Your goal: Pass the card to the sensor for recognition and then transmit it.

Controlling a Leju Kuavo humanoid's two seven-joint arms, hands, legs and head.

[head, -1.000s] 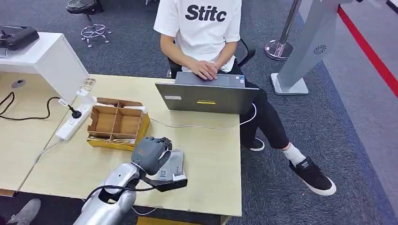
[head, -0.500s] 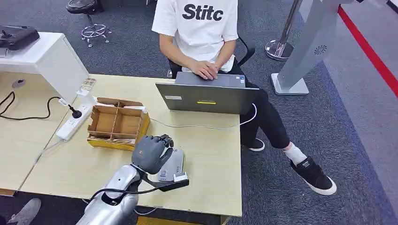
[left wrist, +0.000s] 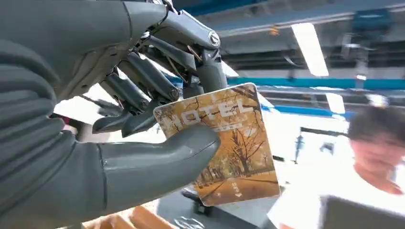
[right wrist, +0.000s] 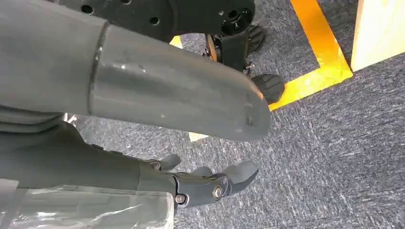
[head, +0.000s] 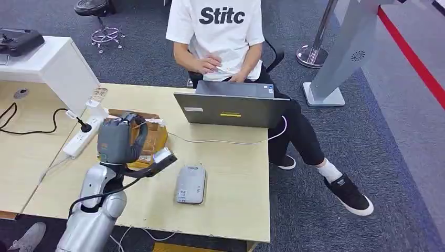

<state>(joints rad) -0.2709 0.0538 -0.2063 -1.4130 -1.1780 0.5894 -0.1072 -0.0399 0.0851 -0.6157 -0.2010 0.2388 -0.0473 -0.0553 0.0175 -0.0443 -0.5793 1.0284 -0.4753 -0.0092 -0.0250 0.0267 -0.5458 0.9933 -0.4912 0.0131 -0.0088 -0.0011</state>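
A hotel card (left wrist: 229,143) printed with autumn trees is being pinched between thumb and fingers of the robot's left hand (head: 119,139), which is being held raised above the cardboard box (head: 152,137) on the wooden table (head: 231,173). The grey sensor (head: 190,183) is lying nearby on the tabletop. The right hand (right wrist: 143,124) is being held open over grey carpet, with nothing in it, while a laptop (head: 231,109) is being faced by a seated person (head: 220,37)

Open grey laptop (head: 231,107) at table's (head: 231,210) twelve o'clock edge, seated person (head: 225,37) behind it, cardboard divider box (head: 152,137), white power strip (head: 78,139) at nine o'clock.
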